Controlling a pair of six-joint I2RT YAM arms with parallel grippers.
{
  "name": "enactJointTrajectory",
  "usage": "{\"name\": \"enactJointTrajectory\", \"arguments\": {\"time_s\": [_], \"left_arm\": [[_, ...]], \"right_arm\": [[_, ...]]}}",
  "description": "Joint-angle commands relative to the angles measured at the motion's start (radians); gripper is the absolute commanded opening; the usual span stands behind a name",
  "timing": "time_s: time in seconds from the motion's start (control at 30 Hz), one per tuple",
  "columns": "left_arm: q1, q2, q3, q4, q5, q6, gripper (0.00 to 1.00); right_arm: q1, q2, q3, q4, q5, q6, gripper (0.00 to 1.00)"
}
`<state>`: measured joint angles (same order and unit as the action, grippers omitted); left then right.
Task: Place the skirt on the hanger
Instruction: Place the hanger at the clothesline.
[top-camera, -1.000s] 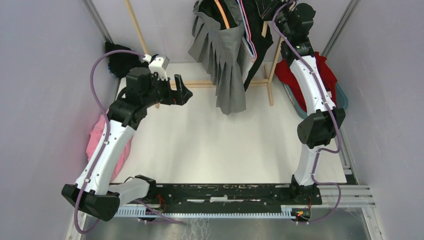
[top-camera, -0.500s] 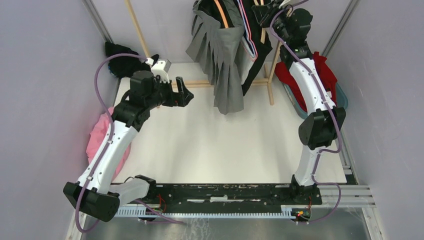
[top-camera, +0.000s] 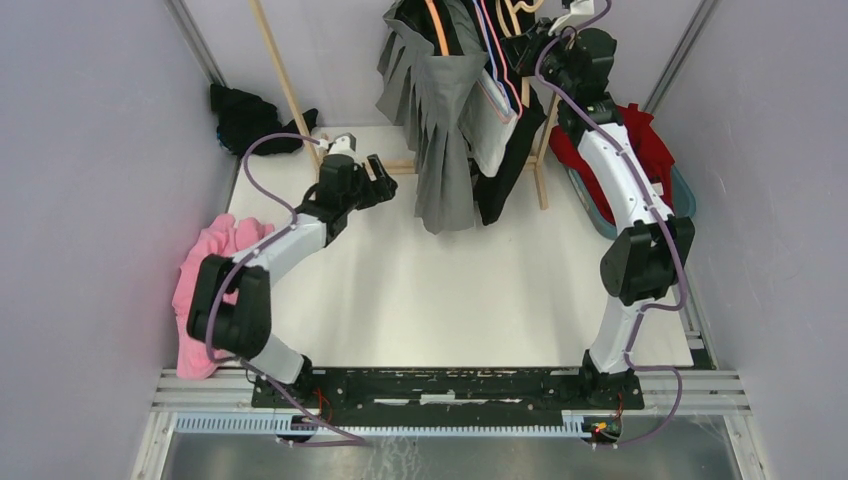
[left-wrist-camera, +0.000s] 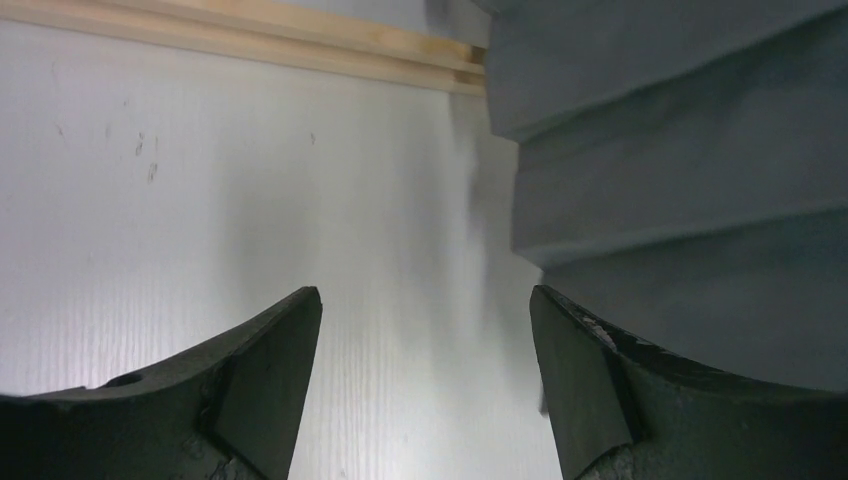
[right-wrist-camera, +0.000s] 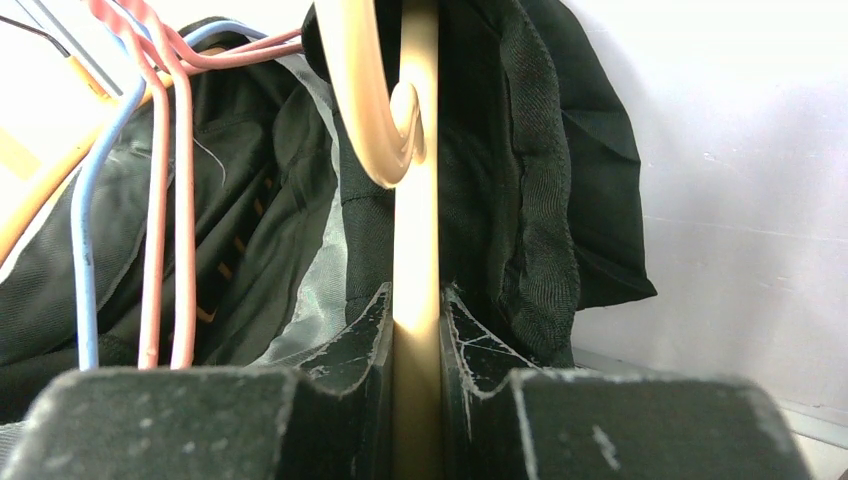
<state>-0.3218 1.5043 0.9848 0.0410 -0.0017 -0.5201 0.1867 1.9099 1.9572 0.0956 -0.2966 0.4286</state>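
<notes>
The grey pleated skirt (top-camera: 445, 130) hangs from the rack at the back, among other garments; its folds (left-wrist-camera: 680, 180) fill the right of the left wrist view. My right gripper (top-camera: 540, 45) is raised beside its top and is shut on the cream hanger (right-wrist-camera: 415, 200), whose hook (right-wrist-camera: 370, 100) curls above the fingers. That gripper (right-wrist-camera: 415, 310) pinches the hanger's stem. My left gripper (top-camera: 385, 180) is low over the table, just left of the skirt's hem, and open. Nothing lies between its fingertips (left-wrist-camera: 425, 310); the right finger (left-wrist-camera: 580, 380) is close to the cloth.
A wooden rack frame (top-camera: 280, 75) crosses the back, with its bottom rail (left-wrist-camera: 250, 35) on the table. Pink and blue wire hangers (right-wrist-camera: 160, 200) and a black garment (right-wrist-camera: 540, 150) hang beside the skirt. Pink cloth (top-camera: 205, 270), black cloth (top-camera: 245, 115) and red cloth (top-camera: 650, 150) lie at the sides.
My left arm has stretched forward and down toward the skirt's hem, its jaws a little narrower. The right gripper has shifted slightly with the hanger, and the skirt has swung.
</notes>
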Motion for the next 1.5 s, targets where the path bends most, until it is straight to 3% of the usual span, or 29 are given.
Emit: {"name": "enactJointTrajectory", "arguments": {"time_s": [0.0, 0.1, 0.2, 0.3, 0.37, 0.47, 0.7, 0.9, 1.13, 1.47], "left_arm": [[0.000, 0.127, 0.076, 0.310, -0.070, -0.020, 0.80], [0.000, 0.213, 0.110, 0.399, -0.065, -0.009, 0.65], [0.000, 0.326, 0.185, 0.441, -0.067, 0.019, 0.44], [0.000, 0.412, 0.250, 0.489, -0.085, 0.054, 0.29], [-0.003, 0.469, 0.301, 0.508, -0.120, 0.085, 0.25], [-0.003, 0.564, 0.407, 0.493, -0.170, 0.100, 0.26], [-0.006, 0.807, 0.822, 0.121, -0.307, 0.022, 0.43], [-0.005, 1.053, 1.230, -0.234, -0.287, 0.016, 0.47], [-0.005, 1.102, 1.238, -0.318, -0.219, 0.005, 0.46], [-0.045, 0.998, 0.991, -0.240, -0.149, 0.031, 0.42]], "right_arm": [[-0.004, -0.111, 0.039, 0.094, 0.012, -0.022, 0.02], [-0.008, -0.147, -0.007, 0.108, 0.032, -0.022, 0.02], [-0.014, -0.168, -0.045, 0.128, 0.034, -0.007, 0.02], [-0.020, -0.183, -0.070, 0.140, 0.036, 0.002, 0.02], [-0.025, -0.194, -0.084, 0.141, 0.037, 0.008, 0.02], [-0.034, -0.215, -0.110, 0.150, 0.036, 0.031, 0.02], [-0.043, -0.193, -0.096, 0.128, -0.001, 0.038, 0.02], [-0.043, -0.177, -0.115, 0.137, -0.021, 0.037, 0.02], [-0.045, -0.206, -0.149, 0.143, -0.039, 0.036, 0.02], [-0.045, -0.268, -0.219, 0.144, -0.041, 0.036, 0.02]]}}
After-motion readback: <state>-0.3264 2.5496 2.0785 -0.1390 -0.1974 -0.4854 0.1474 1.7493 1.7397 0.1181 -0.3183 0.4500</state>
